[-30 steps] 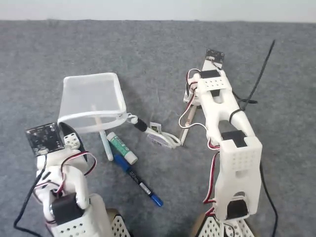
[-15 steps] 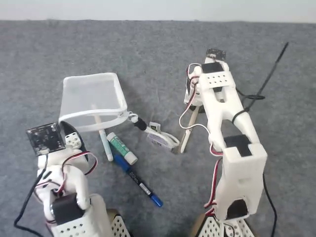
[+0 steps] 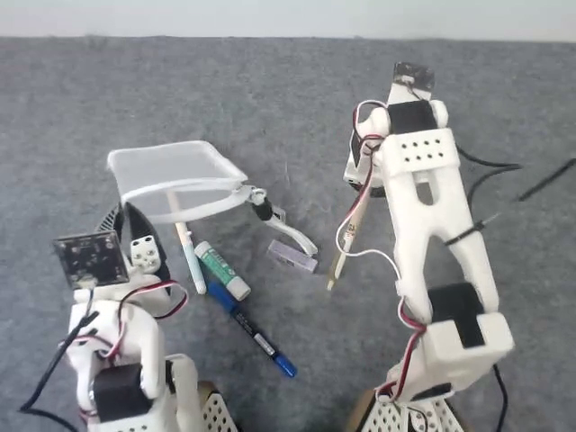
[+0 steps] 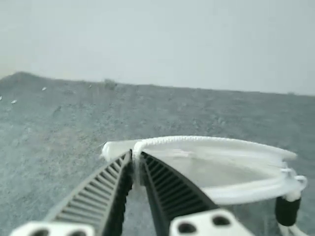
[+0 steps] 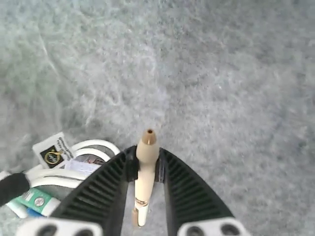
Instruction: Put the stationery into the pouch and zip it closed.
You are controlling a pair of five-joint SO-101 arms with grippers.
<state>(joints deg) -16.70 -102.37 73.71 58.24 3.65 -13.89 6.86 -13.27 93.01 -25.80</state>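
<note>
- Lower centre in the high view: a blue pen [image 3: 256, 337] and a glue stick [image 3: 222, 270] lie on the grey surface [image 3: 270, 90], not yet packed.
- Centre left: the left tool [image 4: 136, 158] pinches the pouch [image 3: 171, 171] rim, mouth raised.
- Centre right: the right tool [image 5: 146, 158] clamps a beige pen [image 3: 346, 238]; loading appears under way, and it must next reach the pouch mouth.
</note>
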